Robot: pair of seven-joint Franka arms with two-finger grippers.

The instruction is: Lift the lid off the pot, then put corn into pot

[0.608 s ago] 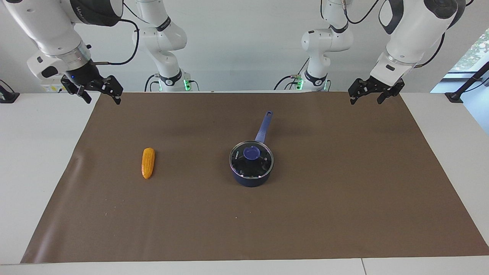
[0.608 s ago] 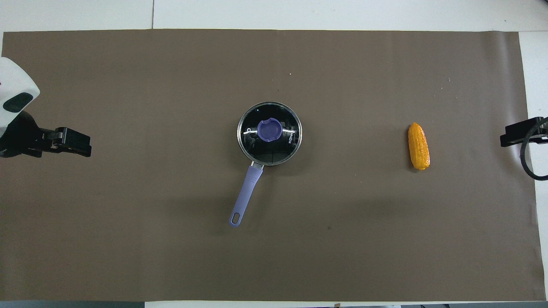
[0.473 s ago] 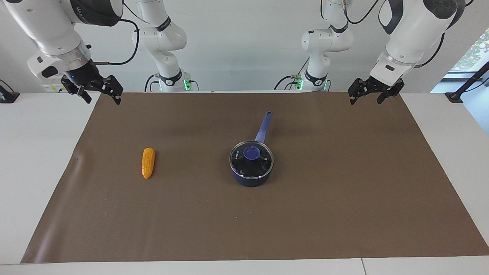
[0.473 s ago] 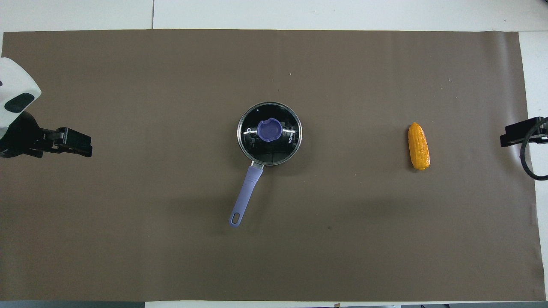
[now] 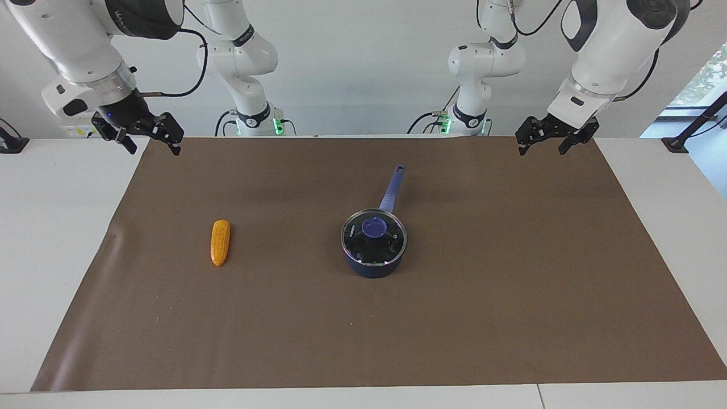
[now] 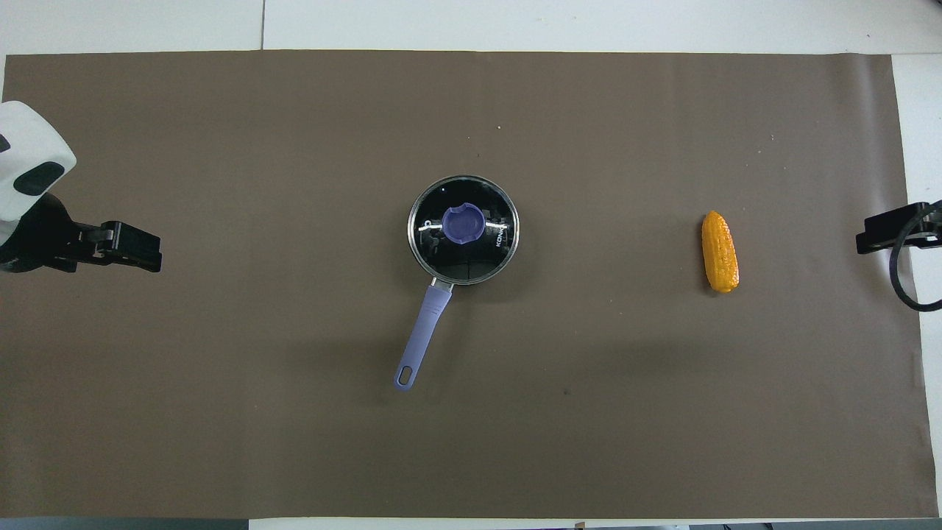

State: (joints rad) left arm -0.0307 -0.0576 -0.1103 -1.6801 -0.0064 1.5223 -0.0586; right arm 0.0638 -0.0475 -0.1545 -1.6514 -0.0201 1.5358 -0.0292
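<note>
So I'm at the controls and nothing's been touched yet: the pot [image 5: 372, 257] sits a bit right of the middle of the facing frame with the lid [image 5: 374, 238] seated flat on it and the blue knob [image 5: 374, 228] dead centre, long handle [image 5: 392, 188] pointing up-frame toward the robots. The corn [image 5: 220, 242] lies on the brown mat [image 5: 511, 295] left of centre in that same frame, well apart from the pot. My worry list, just guessing from the layout: that knob looks small and rounded, so if I come down off-centre the fingers could slip off it or tip the lid on its rim, and a glass lid sliding off sideways could drag or spin the light pot by its handle. The corn is tapered and bumpy, so a pinch near the thin end could squirt it out, and it's only a little shorter than the pot is wide, so dropped crosswise it might hang on the rim. As for the tools, the left gripper [image 5: 548, 143] hangs in the air at upper right of the facing frame over the mat's edge, fingers spread, holding and touching nothing. The right gripper [image 5: 154, 143] hangs at upper left over the mat's corner, fingers also spread and empty.
</note>
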